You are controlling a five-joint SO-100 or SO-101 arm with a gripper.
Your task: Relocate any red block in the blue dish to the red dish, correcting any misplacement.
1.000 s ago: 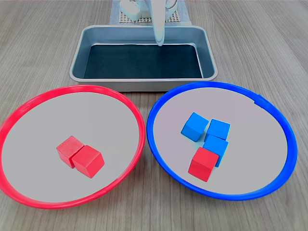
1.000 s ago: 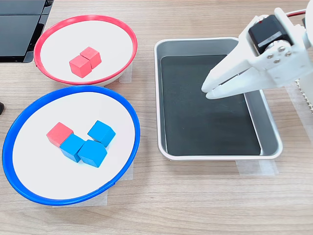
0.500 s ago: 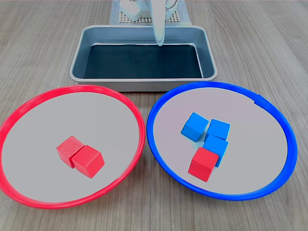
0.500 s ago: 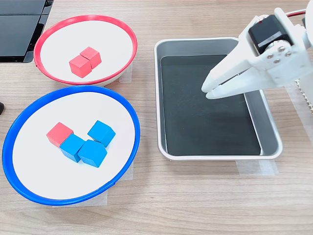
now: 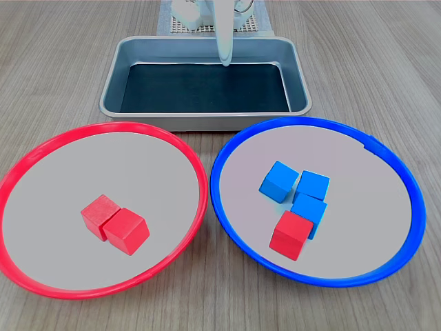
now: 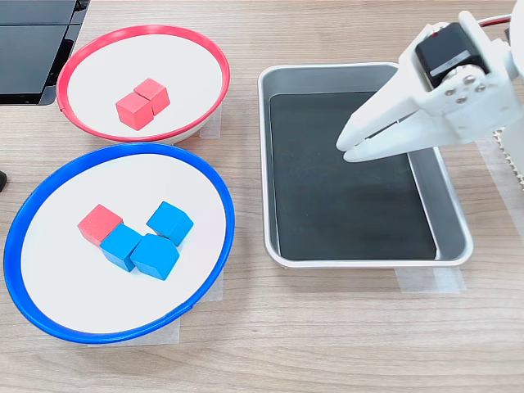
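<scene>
The wooden surface (image 6: 327, 327) looks the same as a moment ago. The hand (image 6: 350, 149), seemingly closed and empty, barely moved above the tray (image 6: 360, 255). The red block (image 6: 100, 223) waits in the blue dish (image 6: 16, 237); the red dish (image 6: 214, 57) awaits it.

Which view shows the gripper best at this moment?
The second exterior view: the whole gripper shows side-on over the metal tray, fingers together and holding nothing. The first exterior view catches only a narrow white tip hanging at the top edge, so its state is unreadable there.
</scene>
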